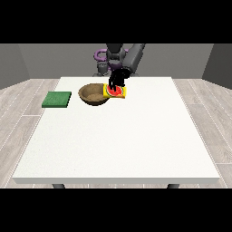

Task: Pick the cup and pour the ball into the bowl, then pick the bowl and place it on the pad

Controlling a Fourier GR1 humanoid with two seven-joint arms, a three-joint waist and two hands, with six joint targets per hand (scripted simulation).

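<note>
on the table (136, 136): one bowl (94, 94), one cup (115, 92)

Single front camera across table (136, 136), facing robot (120, 56) (elevated, distant).

A black hand (117, 80) is reaching down onto a yellow cup with a red inside (115, 92) — tilted, touching the round brown wooden bowl (94, 94). A flat green square pad (57, 99) is lying well apart on the white table (118, 140).
</note>
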